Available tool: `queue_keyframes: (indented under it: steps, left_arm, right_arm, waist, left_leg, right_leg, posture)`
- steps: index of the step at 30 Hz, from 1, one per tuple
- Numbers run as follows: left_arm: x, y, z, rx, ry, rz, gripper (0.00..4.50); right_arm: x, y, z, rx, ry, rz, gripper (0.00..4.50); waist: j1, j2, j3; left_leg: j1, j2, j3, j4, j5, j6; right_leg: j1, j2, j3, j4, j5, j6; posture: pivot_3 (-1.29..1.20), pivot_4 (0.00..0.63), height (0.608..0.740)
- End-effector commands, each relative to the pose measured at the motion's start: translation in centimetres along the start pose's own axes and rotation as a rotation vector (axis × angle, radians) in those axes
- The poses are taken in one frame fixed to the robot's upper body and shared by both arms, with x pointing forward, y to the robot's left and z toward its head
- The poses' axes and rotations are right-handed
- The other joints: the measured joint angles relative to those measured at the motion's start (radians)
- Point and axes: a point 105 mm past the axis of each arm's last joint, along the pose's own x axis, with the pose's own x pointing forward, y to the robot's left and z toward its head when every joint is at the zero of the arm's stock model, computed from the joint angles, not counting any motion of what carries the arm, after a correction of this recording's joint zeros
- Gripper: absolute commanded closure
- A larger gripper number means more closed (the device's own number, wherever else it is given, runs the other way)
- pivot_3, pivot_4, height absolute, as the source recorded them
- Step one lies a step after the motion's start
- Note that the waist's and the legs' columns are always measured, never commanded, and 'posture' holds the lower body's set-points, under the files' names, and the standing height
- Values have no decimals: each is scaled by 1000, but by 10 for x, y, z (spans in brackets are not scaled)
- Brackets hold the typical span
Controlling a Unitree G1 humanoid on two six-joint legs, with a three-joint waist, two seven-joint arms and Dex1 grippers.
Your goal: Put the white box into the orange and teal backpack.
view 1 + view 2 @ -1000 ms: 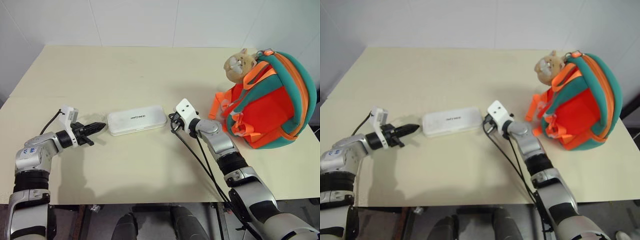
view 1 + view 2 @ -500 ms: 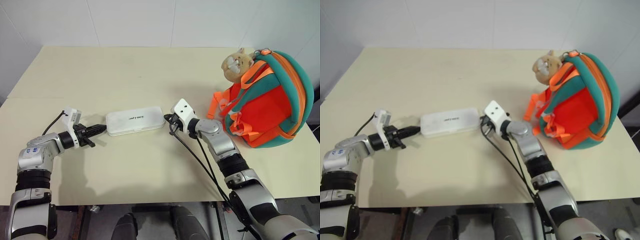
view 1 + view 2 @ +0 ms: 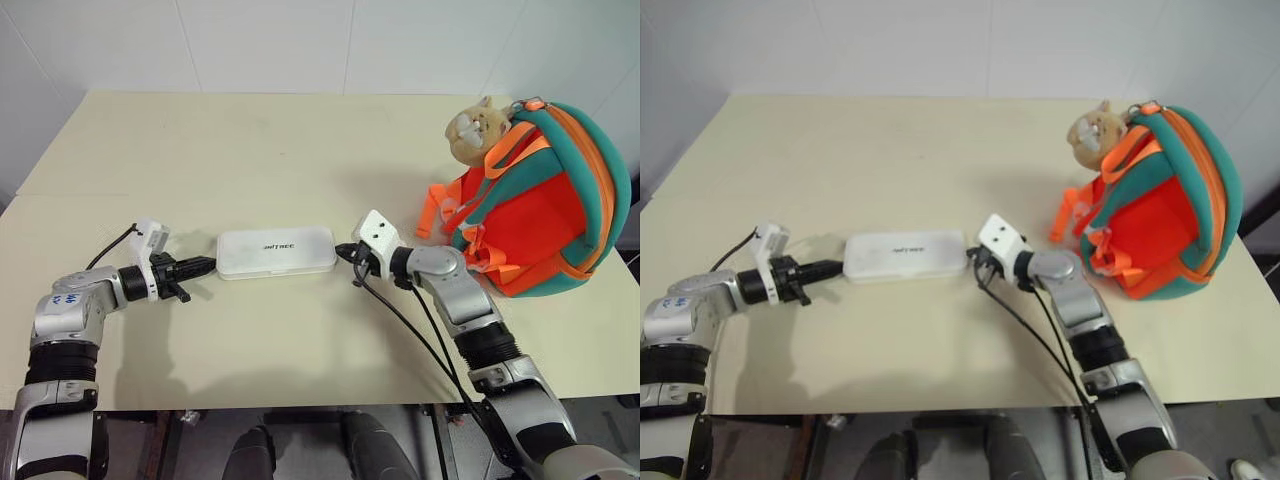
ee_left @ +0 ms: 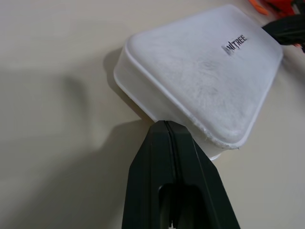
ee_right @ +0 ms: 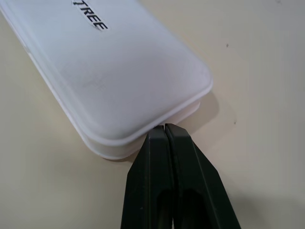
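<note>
Both clenched grippers, left gripper (image 3: 203,266) and right gripper (image 3: 346,252), press the white box (image 3: 277,252) ends; orange and teal backpack (image 3: 540,205) stands far right.

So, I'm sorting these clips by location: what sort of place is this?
Probably an indoor lab or test room set up for robot trials: a plain cream table against bare white walls, holding just a white box and an orange and teal backpack.

Head stereo pair downward over table (image 3: 300,150); wrist cameras close on white box (image 4: 200,81).
</note>
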Motion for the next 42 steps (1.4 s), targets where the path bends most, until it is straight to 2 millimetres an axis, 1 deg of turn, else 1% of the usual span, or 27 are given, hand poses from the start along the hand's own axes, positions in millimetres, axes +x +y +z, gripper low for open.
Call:
queue_keyframes:
  steps: [1, 7, 11, 17, 23, 32, 38, 42]
  left_arm:
    - [11, -35, 9, 65, 14, -183, 4500]
    - [9, -49, 0, 68, 77, -253, 4500]
    - [10, -59, -6, 63, 111, -294, 4500]
    - [12, -71, -11, 63, 140, -345, 4500]
    - [14, -93, -18, 68, 175, -425, 4500]
    - [19, -113, -24, 83, 205, -501, 4500]
    - [26, -123, -24, 97, 209, -543, 4500]
    - [27, -126, -25, 99, 216, -557, 4500]
  right_arm:
    - [3, 34, 23, -38, -61, 173, 4442]
    - [-14, 55, 14, -19, 0, 286, 4442]
    - [-27, 70, 12, -1, 30, 362, 4442]
    - [-39, 78, 9, 13, 72, 396, 4442]
    - [-54, 79, 4, 23, 112, 401, 4442]
    - [-68, 77, 3, 27, 145, 403, 4442]
    - [-75, 78, 2, 35, 162, 415, 4442]
    - [-79, 77, 0, 38, 176, 411, 4442]
  waist:
    - [0, 0, 0]
    - [4, 0, 0]
    - [9, 0, 0]
    - [15, 0, 0]
    - [27, 0, 0]
    - [38, -1, 0]
    - [39, -1, 0]
    - [39, -1, 0]
  left_leg:
    - [0, 0, 0, 0, 0, 0]
    - [0, 0, 0, -1, 0, 0]
    - [0, 0, 0, -1, 0, 0]
    - [0, 0, 0, -1, 0, 0]
    - [0, 0, 0, -3, 0, 0]
    - [0, 0, 0, -5, -1, 1]
    - [0, 0, 0, -5, -1, 1]
    - [0, 0, 0, -5, -1, 1]
  right_leg:
    - [0, 0, 0, 0, 0, 0]
    - [1, 0, 0, -1, -1, -1]
    - [1, 0, 0, -1, -1, -1]
    - [1, 0, 0, -2, -1, -2]
    - [1, 0, 0, -5, -2, -2]
    - [2, -1, -1, -10, -2, -2]
    - [2, -1, -1, -10, -2, -2]
    - [2, -1, -1, -10, -2, -2]
  posture:
    - [0, 150, 740]
    - [0, 150, 740]
    - [0, 150, 740]
    - [0, 150, 740]
    - [0, 150, 740]
    - [0, 150, 740]
    - [0, 150, 740]
    - [0, 150, 740]
